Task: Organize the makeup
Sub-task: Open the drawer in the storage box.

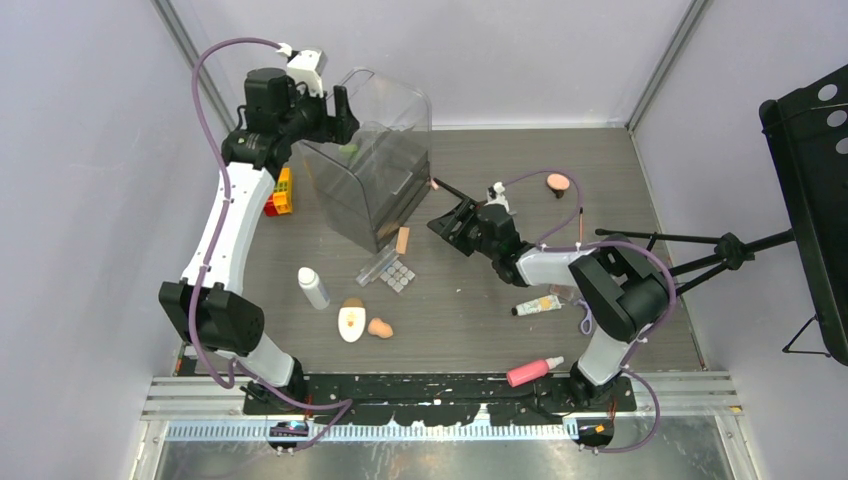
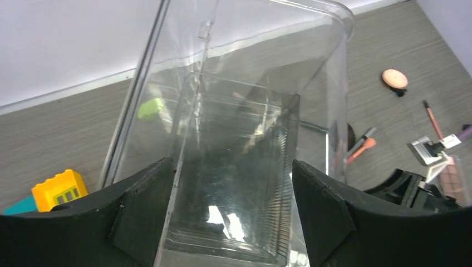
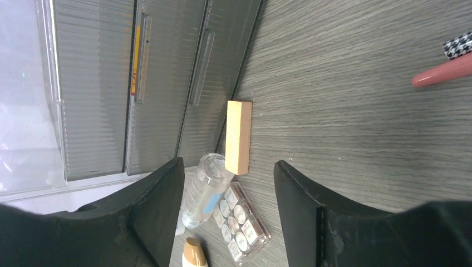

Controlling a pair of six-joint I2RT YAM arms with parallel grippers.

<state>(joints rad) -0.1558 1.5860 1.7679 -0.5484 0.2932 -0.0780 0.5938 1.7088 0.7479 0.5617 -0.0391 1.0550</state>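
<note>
Arms at clear case (image 1: 385, 150): left fingers (image 2: 139, 211) straddle top, right fingers (image 3: 311, 206) spread.

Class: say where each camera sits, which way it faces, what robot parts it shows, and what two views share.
Top external: above, behind the bases, looking down on the grey wood-grain table; left arm, right arm show.
Left wrist: on the left arm, looking down into the large clear plastic case; own black fingers below.
Right wrist: on the right arm, facing the case's drawers and a peach rectangular sponge; own black fingers below.
Shared: top and right wrist both show the sponge.
</note>
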